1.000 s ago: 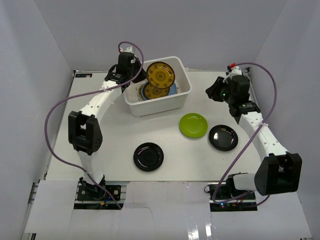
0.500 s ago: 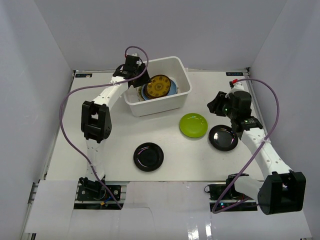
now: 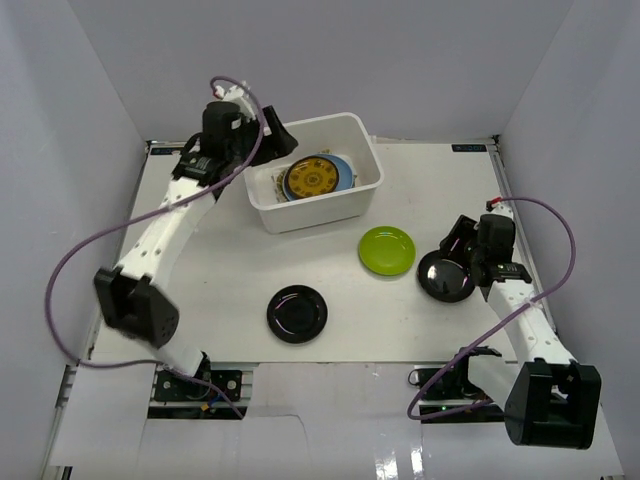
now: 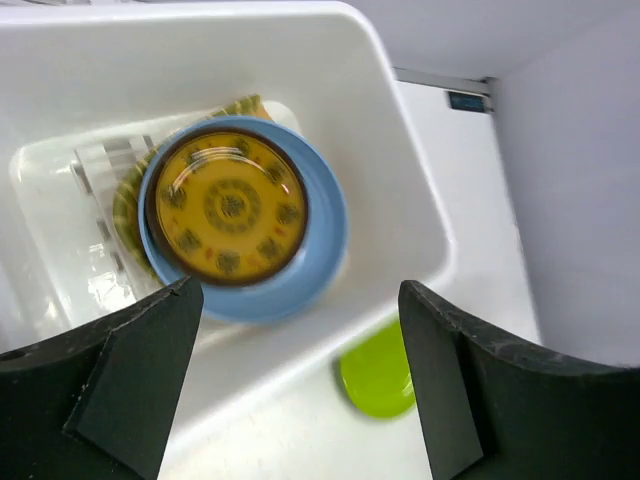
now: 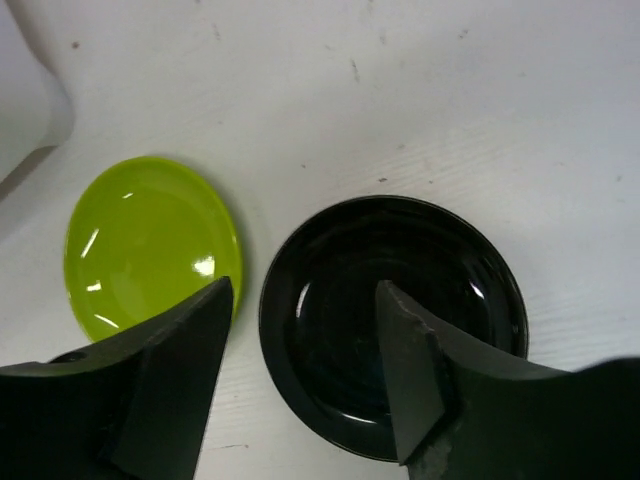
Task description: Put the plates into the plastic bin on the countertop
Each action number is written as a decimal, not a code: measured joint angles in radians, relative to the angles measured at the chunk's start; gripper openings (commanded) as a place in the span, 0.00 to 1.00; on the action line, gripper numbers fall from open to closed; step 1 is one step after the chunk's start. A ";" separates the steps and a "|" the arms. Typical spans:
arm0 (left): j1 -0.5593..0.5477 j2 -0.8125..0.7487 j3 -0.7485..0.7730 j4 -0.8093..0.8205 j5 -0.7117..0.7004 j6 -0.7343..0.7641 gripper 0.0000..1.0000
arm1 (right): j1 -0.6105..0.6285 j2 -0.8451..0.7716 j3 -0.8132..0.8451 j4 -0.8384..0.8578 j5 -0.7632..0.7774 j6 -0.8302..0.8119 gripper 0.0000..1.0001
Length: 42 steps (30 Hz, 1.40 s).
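The white plastic bin [image 3: 310,215] stands at the back of the countertop [image 3: 230,260]. In it a gold-patterned plate [image 3: 312,178] lies flat on a light blue plate [image 3: 345,172]. The left wrist view shows the gold plate [image 4: 230,207], the blue plate [image 4: 322,245] and a woven straw edge [image 4: 128,200] beneath. My left gripper [image 3: 272,140] hangs open and empty above the bin's left end. On the countertop lie a lime green plate [image 3: 387,250] and two black plates [image 3: 446,276] [image 3: 297,313]. My right gripper [image 5: 305,288] is open, low over the left rim of the right black plate [image 5: 400,300].
Pale grey walls close in the left, back and right sides. Purple cables loop from both arms. The green plate [image 5: 150,245] lies just left of the right black plate, almost touching it. A corner of the bin [image 5: 25,110] shows at the right wrist view's upper left.
My left gripper opened and let go of the gold-patterned plate, which now lies flat in the bin; the arm drew back left. My right gripper opened wider and came down over the right black plate.
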 measured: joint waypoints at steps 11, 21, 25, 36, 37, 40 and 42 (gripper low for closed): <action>-0.059 -0.826 -0.726 0.002 0.076 -0.053 0.93 | -0.192 -0.249 -0.238 -0.026 0.105 0.124 0.70; -0.059 -0.939 -1.149 -0.163 0.093 -0.183 0.94 | -0.249 -0.124 -0.315 0.000 0.072 0.161 0.67; -0.059 -0.966 -1.170 -0.165 0.095 -0.214 0.94 | -0.272 -0.082 -0.321 0.077 0.034 0.168 0.56; -0.089 -0.873 -1.202 -0.106 0.093 -0.244 0.91 | -0.333 -0.116 -0.348 0.128 -0.006 0.199 0.08; -0.098 -0.858 -1.209 -0.101 0.093 -0.245 0.91 | -0.337 -0.142 -0.348 0.114 0.000 0.197 0.08; -0.127 -0.814 -1.234 -0.072 0.087 -0.252 0.90 | -0.344 -0.214 -0.316 0.046 0.018 0.189 0.08; -0.146 -0.787 -1.252 -0.053 0.078 -0.255 0.88 | -0.345 -0.252 -0.272 -0.006 0.027 0.180 0.08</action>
